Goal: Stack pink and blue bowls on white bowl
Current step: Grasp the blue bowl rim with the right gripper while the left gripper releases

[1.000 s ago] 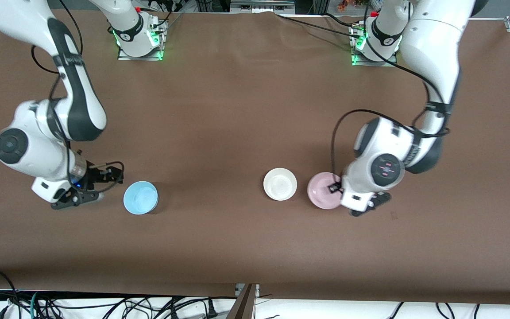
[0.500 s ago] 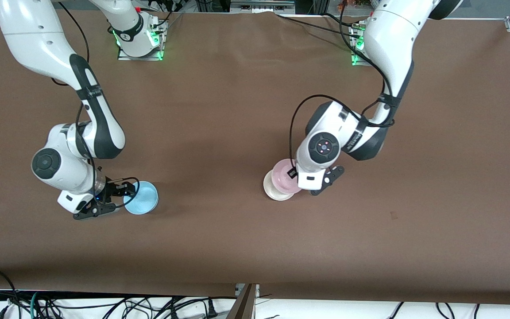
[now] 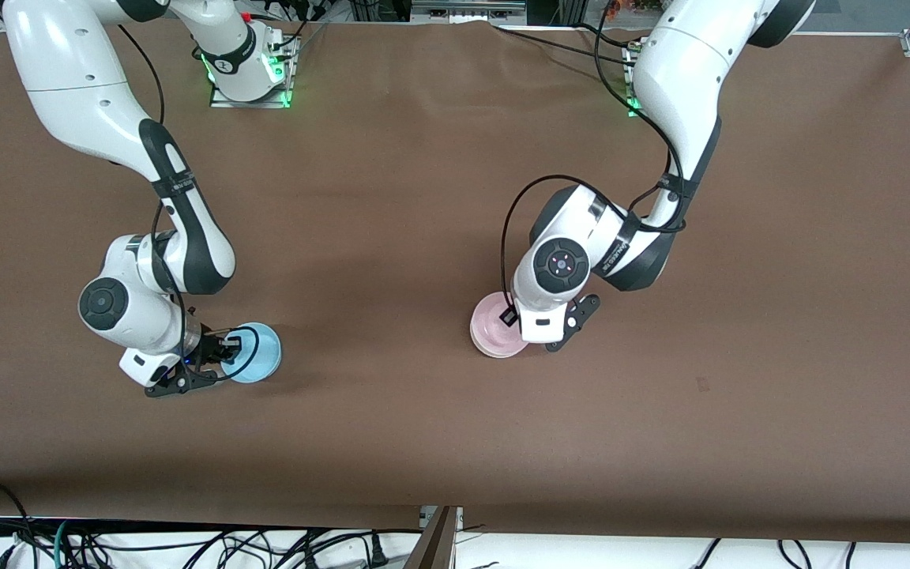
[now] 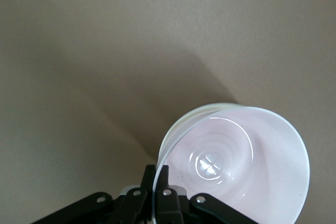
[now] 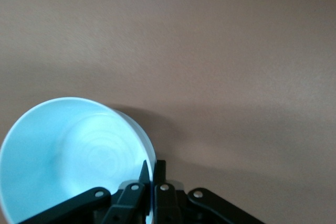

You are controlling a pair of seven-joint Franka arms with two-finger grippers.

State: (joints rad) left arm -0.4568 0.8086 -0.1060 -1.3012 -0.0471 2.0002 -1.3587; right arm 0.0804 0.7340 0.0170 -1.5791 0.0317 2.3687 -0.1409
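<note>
Closely pinched on the pink bowl's (image 4: 247, 156) rim, the left gripper (image 4: 156, 182) holds it over the white bowl (image 3: 480, 344), mid-table. Toward the right arm's end, the right gripper (image 5: 152, 177) pinches the blue bowl's (image 5: 68, 150) rim.

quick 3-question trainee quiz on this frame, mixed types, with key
1. True or false: the pink bowl sits over the white bowl.
2. Which pincer is shut on the blue bowl? A) left pincer B) right pincer C) neither
3. Fill in: the left pincer grips the pink bowl by its ____.

Key:
1. True. Only a sliver of the white bowl's edge shows under the pink one.
2. B. The right pincer pinches the blue bowl's rim, toward the right arm's end of the brown table.
3. rim
</note>
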